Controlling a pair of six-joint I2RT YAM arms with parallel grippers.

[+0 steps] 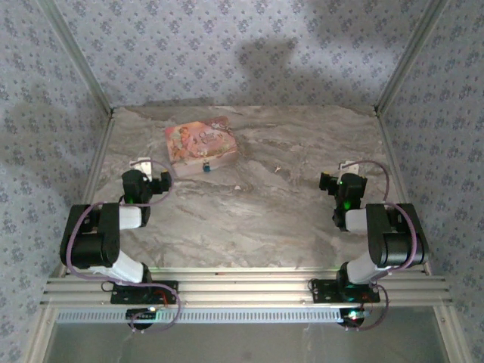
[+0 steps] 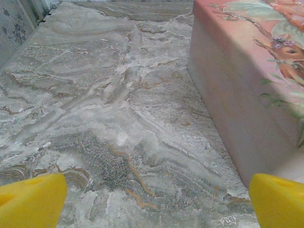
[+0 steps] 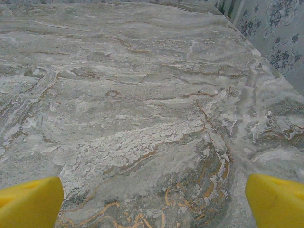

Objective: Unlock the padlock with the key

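The padlock (image 1: 206, 168) is a tiny blue thing against the near side of a flat pink illustrated box (image 1: 200, 142) at the back left of the marble table (image 1: 249, 219). My left gripper (image 1: 144, 163) hovers left of the box, open; its yellow fingertips (image 2: 31, 200) stand wide apart over bare marble, with the box wall (image 2: 237, 104) close on the right. On the right side of the table my right gripper (image 1: 348, 166) is open over bare marble, yellow fingertips (image 3: 278, 202) spread. A small speck (image 1: 276, 169) lies right of the box; I cannot tell if it is the key.
Patterned walls with metal posts close in the table at the back and on both sides. A metal rail (image 1: 242, 291) runs along the near edge by the arm bases. Open marble lies between the two arms.
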